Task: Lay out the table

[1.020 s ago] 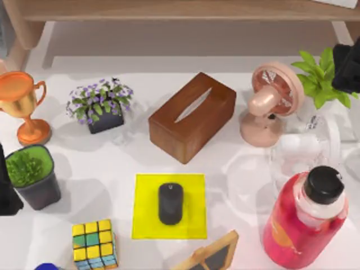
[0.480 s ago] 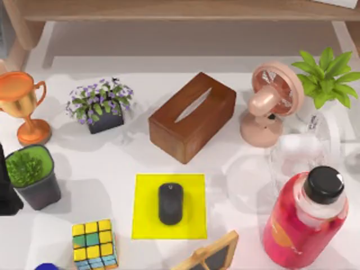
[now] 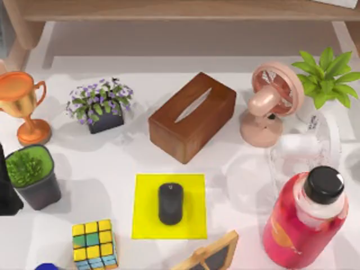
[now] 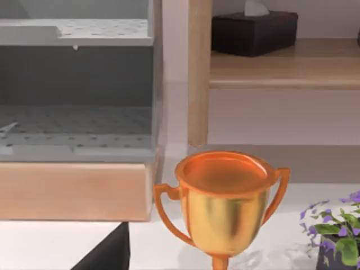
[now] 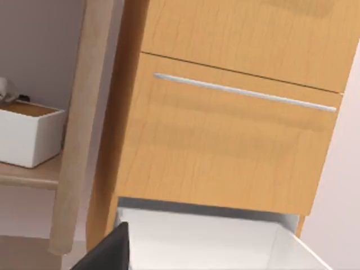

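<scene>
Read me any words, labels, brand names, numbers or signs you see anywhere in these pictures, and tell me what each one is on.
No readable text anywhere.
Red bottle: pale band below the black cap, no print legible.
Brown tissue box: plain wood, no brand.
Gold trophy: smooth cup, no engraving.
Black mouse on the yellow mat: a faint mark at the wheel, too small to read.
Framed slate: blank.

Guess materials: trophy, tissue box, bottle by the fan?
Trophy: looks like polished metal, orange-gold with bright highlights. Tissue box: apparently dark brown wood, smooth satin sheen; grain not clear. Bottle: likely translucent red plastic, glossy, with a matte black cap.
</scene>
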{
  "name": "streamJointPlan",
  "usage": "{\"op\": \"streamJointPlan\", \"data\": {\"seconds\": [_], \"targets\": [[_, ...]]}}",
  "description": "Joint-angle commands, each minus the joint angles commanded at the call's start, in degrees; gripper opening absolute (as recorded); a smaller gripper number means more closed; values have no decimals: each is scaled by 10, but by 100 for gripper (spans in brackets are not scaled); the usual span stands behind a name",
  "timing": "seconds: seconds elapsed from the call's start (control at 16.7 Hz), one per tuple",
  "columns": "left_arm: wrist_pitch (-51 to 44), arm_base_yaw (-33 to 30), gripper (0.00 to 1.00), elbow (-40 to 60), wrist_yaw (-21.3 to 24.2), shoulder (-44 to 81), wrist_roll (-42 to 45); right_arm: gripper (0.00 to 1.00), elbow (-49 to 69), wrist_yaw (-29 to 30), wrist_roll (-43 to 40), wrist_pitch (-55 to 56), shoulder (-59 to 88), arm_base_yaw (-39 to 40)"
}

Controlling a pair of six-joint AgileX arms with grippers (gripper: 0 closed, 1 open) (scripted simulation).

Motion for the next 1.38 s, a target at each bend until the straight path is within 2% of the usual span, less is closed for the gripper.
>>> {"op": "streamJointPlan", "data": {"seconds": [0.36, 0.96, 1.2, 1.38], "targets": [[0, 0, 100, 0, 0, 0, 0, 100, 23, -93, -228, 168, 215, -89], [0, 0, 100, 0, 0, 0, 0, 100, 165, -259, -635, 401, 653, -217], [0, 0, 100, 0, 0, 0, 0, 100, 207, -297, -745, 459, 774, -248], [0, 0, 100, 0, 0, 0, 0, 100, 223, -308, -780, 478, 814, -257]]}}
